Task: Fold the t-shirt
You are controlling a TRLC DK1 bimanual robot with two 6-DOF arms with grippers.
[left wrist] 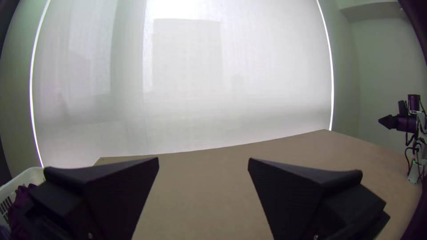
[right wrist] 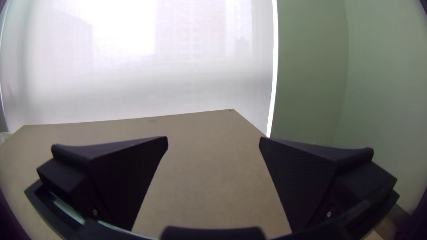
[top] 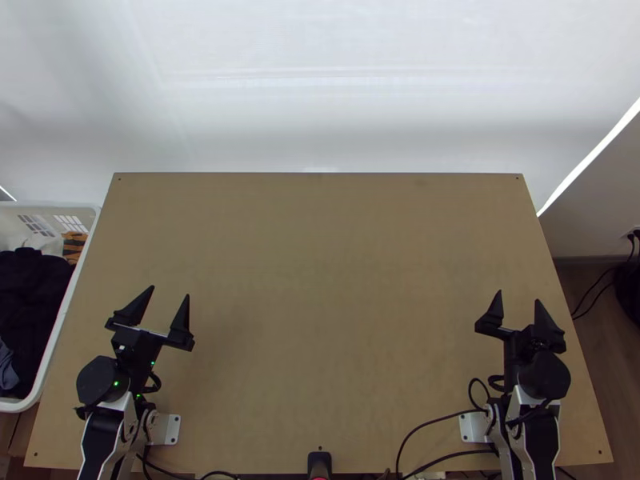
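Left tool (top: 170, 291) and right tool (top: 518, 296): both spread, with nothing between the fingers, each poised over its own side of the desk (top: 336, 320). Beside the desk's left edge, a white basket (top: 62, 318) holds bunched dark cloth (top: 30, 296), with grey-blue cloth (top: 6, 368) and an orange-brown item (top: 74, 246) next to it. The t-shirt is presumably among these contents; which piece it is cannot be told.

The task appears to be at its outset, the probable step being retrieval by the left tool. Principal hazards, as judged: (a) a wrong or double pick, since the pieces lie crowded together; (b) snagging, should a trailing sleeve or hem catch on the basket's rim during the lift; (c) slippage, if the fingers close on too shallow a pinch; (d) a crooked fold, if the garment is laid down bunched and not spread first; (e) entanglement with the black cables (top: 436, 420) near the right arm's base, if cloth is drawn too close.
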